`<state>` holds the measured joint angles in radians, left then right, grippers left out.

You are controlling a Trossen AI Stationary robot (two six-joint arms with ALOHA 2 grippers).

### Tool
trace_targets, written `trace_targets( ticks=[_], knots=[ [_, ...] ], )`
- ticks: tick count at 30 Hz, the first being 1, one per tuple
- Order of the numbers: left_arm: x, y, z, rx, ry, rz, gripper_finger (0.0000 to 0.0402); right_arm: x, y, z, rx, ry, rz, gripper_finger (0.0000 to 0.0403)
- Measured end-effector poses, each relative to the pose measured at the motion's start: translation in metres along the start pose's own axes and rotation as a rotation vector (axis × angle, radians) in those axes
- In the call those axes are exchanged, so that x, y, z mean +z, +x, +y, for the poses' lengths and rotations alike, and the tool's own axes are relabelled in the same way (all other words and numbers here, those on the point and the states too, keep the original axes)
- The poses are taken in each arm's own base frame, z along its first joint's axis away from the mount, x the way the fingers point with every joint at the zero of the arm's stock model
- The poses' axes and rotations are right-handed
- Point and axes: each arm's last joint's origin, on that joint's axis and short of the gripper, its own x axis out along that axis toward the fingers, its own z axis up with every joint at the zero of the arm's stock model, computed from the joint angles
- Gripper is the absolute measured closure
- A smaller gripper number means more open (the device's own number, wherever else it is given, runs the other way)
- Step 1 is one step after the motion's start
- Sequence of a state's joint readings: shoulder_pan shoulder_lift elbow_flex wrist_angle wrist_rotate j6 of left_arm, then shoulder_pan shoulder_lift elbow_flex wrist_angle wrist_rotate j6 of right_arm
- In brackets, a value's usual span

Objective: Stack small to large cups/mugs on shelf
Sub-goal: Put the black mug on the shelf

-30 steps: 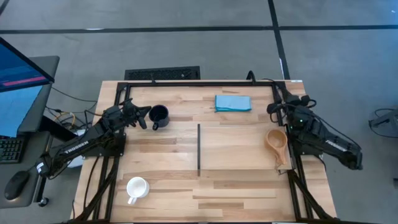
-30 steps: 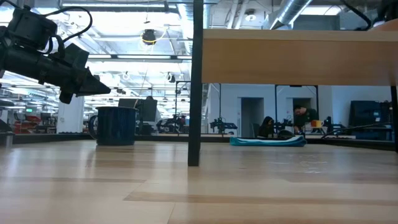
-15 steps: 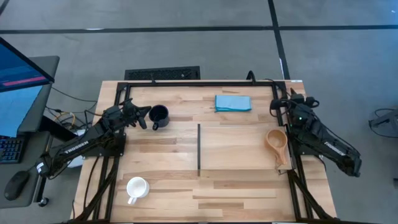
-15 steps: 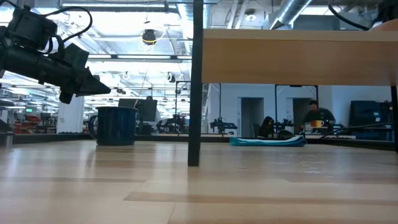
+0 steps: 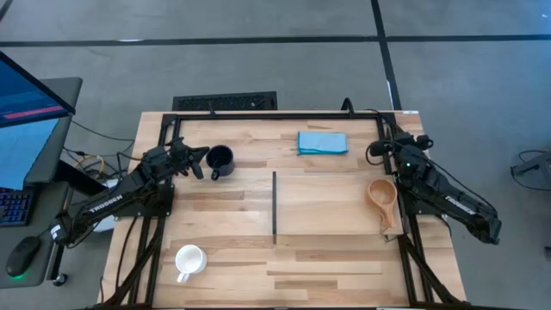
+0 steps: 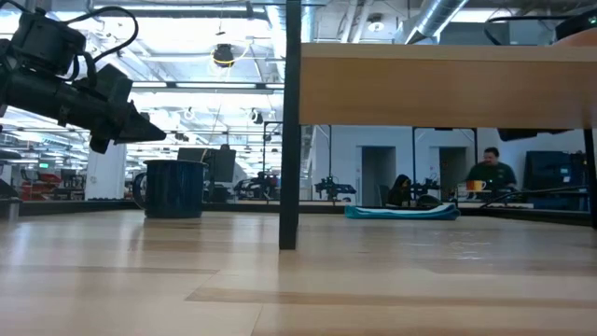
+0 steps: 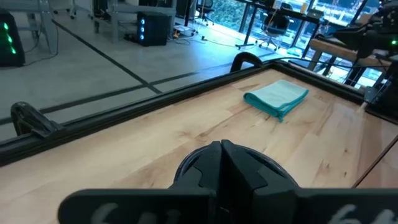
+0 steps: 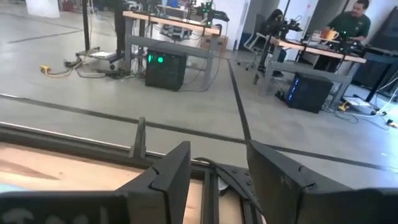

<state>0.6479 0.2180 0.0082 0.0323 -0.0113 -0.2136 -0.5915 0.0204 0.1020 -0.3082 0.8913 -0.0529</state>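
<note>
Nothing stacked yet: black mug (image 5: 220,160) at ten o'clock, white mug (image 5: 188,259) at seven, wooden cup (image 5: 382,197) at three. Left hand (image 5: 198,164) pinched empty beside black mug; right hand (image 8: 214,171) parted, empty, beyond wooden cup.

Only readable text: white "TROSSEN" lettering along the left arm (image 5: 110,203) in the high view. The right arm (image 5: 456,200) has a similar white mark, too small to read. Monitor (image 5: 26,95) at far left shows blue and red blocks, no legible text. Nothing readable on the mugs, cloth or table, or in the low and wrist views.
</note>
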Motion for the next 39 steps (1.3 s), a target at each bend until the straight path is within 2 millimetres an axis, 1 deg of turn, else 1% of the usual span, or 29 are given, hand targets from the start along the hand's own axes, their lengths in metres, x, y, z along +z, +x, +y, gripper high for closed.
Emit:
trace_targets(
  ticks=[7,14,19,22,25,30,33,35,39],
  knots=[
    [0.0009,-0.0001,0.0001,0.008,0.036,-0.010,0.0401,-0.0006,0.0009,-0.0015,-0.024,-0.008,0.008,0.0224],
    [0.0020,-0.0003,0.0021,0.080,0.035,-0.032,0.0401,-0.0007,0.0018,-0.0030,-0.046,-0.005,0.013,0.0223],
    [0.0020,-0.0003,0.0022,0.084,0.036,-0.032,0.0401,-0.0007,0.0018,-0.0028,-0.041,-0.006,0.013,0.0223],
    [0.0020,-0.0003,0.0022,0.085,0.071,-0.031,0.0399,-0.0007,0.0018,-0.0028,-0.041,-0.006,0.013,0.0225],
    [0.0020,-0.0002,0.0019,0.076,0.104,-0.028,0.0381,-0.0007,0.0018,-0.0027,-0.040,-0.006,0.012,0.0225],
    [0.0021,-0.0002,0.0018,0.075,0.122,-0.028,0.0330,-0.0007,0.0018,-0.0027,-0.038,-0.006,0.012,0.0221],
    [0.0039,-0.0004,0.0009,0.053,0.107,-0.039,0.0308,-0.0007,0.0018,-0.0027,-0.038,-0.005,0.012,0.0221],
    [0.0042,-0.0006,-0.0002,0.021,0.119,-0.027,0.0300,-0.0007,0.0018,-0.0027,-0.038,0.007,0.012,0.0222],
    [0.0082,-0.0014,-0.0043,-0.088,0.214,-0.035,0.0295,-0.0007,0.0018,-0.0027,-0.038,0.063,0.011,0.0222]
  ],
)
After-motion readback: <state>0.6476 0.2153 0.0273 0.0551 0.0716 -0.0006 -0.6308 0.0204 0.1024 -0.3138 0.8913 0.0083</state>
